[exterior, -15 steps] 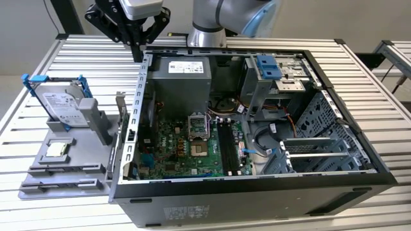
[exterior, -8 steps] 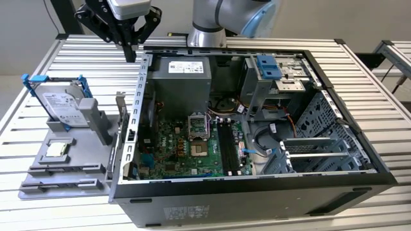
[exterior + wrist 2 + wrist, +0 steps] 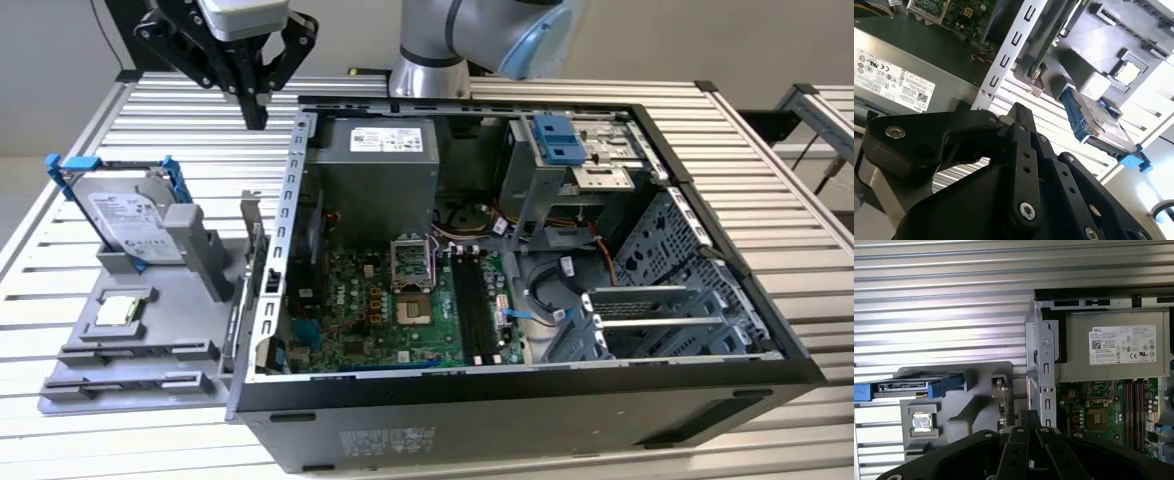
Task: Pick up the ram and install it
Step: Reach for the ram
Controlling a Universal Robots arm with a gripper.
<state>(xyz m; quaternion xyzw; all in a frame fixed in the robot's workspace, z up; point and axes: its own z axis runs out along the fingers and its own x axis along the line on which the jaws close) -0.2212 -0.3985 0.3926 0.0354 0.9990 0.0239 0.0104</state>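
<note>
At the exterior view's left I see the gray holder [image 3: 134, 385] on the desk [image 3: 80, 150]. The ram [image 3: 251, 228] stands on edge in it, just beside the open computer case [image 3: 534, 420]. My gripper [image 3: 254, 122] hangs above and beyond the ram, closed and empty.

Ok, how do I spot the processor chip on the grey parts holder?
Beside the open computer case, on the exterior view's left, sits a grey parts holder. The processor chip lies flat in a recess there, nearer the camera than the upright hard drive. It is small, square and silver; the hard drive is larger, in a blue bracket.
</note>
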